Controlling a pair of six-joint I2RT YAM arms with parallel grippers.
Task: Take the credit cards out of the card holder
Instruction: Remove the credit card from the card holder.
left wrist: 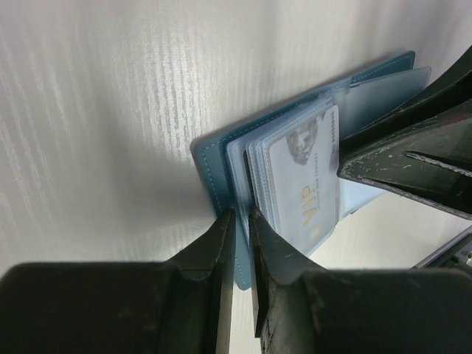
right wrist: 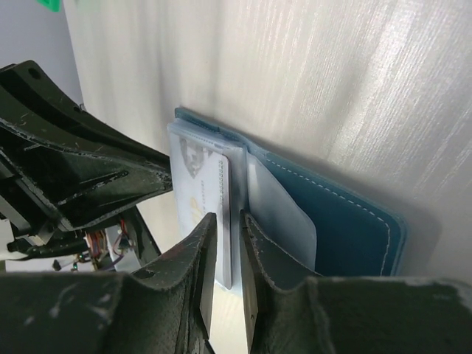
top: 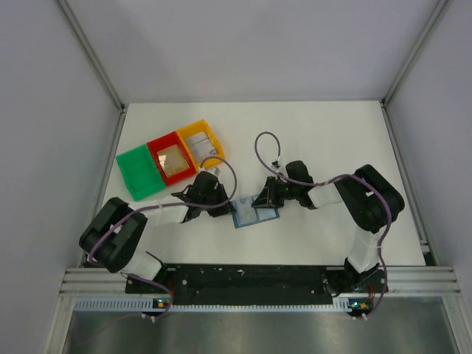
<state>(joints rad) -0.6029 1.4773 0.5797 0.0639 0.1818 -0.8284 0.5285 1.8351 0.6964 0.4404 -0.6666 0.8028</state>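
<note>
**Task partway, by appearance.** The blue, stitched holder [top: 256, 214] lies open at the middle of the counter [top: 324, 133], between both arms, with its clear flexible sleeves [right wrist: 284, 214] fanned. At least one glossy white card [left wrist: 306, 184] sits inside, not yet drawn. Left fingers [left wrist: 221, 254] are nearly closed on the holder's cover edge; right fingers [right wrist: 258, 258] are part open at the card's sleeved edge. Flat pieces, perhaps cards, lie in the rigid plastic red tray [top: 171, 161] and yellow tray [top: 200, 141]; too small to confirm.

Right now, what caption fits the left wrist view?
Left gripper pinches the open holder's edge; a white card shows inside.
</note>
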